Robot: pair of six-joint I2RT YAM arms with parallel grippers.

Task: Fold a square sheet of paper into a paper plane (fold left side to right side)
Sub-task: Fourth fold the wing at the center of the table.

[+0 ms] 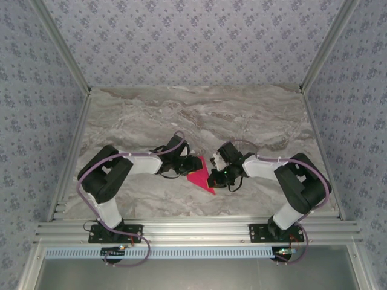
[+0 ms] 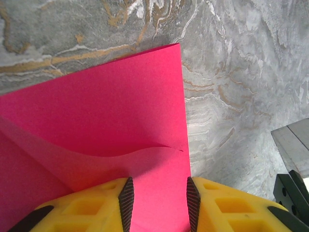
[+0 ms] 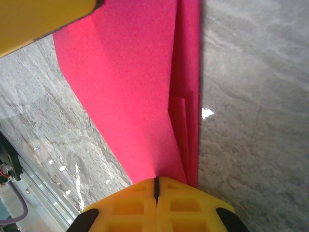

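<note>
Pinching the sheet of paper at its near end, my right gripper has its jaws pressed together on what looks like a raised layer. My left gripper has its jaws apart, straddling the same sheet where a loose flap curls up. The sheet lies partly folded on the marble table, between both grippers. I judge it light, thin and limp: it buckles rather than resists, likely slides on the smooth stone, and keeps any crease. It is best taken at an edge or corner, not mid-panel.
</note>
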